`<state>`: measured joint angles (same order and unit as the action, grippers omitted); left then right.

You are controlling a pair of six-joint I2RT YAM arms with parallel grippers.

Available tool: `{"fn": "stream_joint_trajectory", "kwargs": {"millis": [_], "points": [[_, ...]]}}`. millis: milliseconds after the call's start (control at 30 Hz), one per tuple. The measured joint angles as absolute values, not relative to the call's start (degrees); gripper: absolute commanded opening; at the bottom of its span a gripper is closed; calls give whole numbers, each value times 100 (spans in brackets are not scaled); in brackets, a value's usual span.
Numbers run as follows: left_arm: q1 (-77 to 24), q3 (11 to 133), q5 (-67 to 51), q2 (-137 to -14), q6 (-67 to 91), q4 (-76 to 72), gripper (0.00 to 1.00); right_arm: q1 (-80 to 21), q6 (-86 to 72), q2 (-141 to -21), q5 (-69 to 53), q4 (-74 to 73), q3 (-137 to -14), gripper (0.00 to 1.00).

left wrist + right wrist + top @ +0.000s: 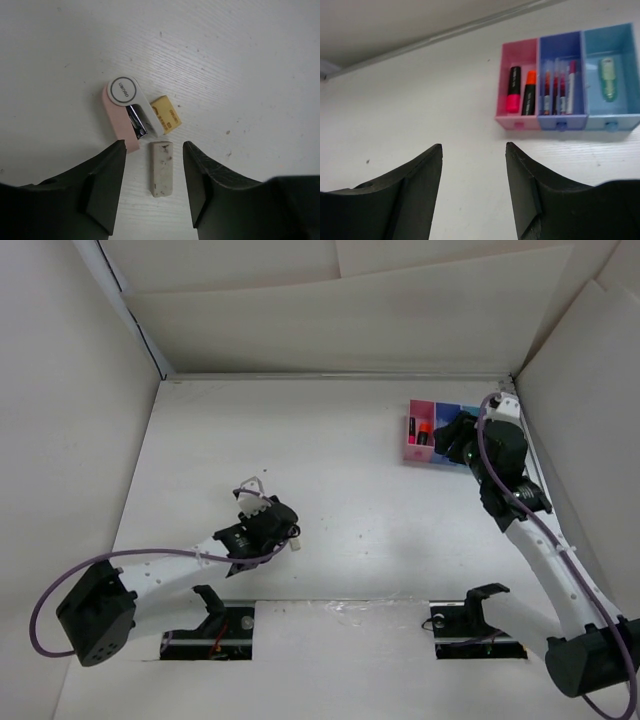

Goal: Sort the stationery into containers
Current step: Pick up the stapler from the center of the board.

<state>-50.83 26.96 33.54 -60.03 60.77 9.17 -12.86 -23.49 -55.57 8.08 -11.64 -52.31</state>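
Left wrist view: left jaws part open, straddling the beige eraser [161,170], which lies flat on the surface [240,55]. Gap visible on both sides, so nothing gripped yet. Yellow eraser [166,114] and a pink-and-white gadget with a round label [124,107] sit just beyond it, butted against each other; the gadget's lower end is just beside the left finger.

Right wrist view: right jaws wide open, empty, facing the containers [418,457] from nearby. Pink bin [518,121] has a pink-capped highlighter [513,90] and an orange-capped one [529,92]. Darker blue bin [562,123] has the pens [560,92]. Light blue bin [612,122] has one green item [606,85], can't tell what.

Step, my read: pick of the beige eraser. Next: close square on its long sides, lift straight, carry across to the bins at far right, light blue likely. Risk: left finger nudges the gadget on closing.
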Motion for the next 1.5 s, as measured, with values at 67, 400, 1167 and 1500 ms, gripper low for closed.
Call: {"fn": "stream_joint_trajectory", "kwargs": {"millis": [67, 400, 1167, 1500], "points": [[-4995, 2696, 3365, -6130, 6128, 954, 48, -1483, -2318, -5494, 744, -1177, -5142, 58], [-4630, 2698, 3385, -6477, 6198, 740, 55, -2366, -2248, -5137, 642, -1332, -4663, 59], [-4584, 2648, 3166, -6600, 6093, 432, 18, -2858, -2246, -4807, 762, -1345, -4510, 68], [-4593, 2596, 2471, -4727, 5529, 683, 11, -2858, -2228, -5111, -486, -1221, -4473, 76]]}}
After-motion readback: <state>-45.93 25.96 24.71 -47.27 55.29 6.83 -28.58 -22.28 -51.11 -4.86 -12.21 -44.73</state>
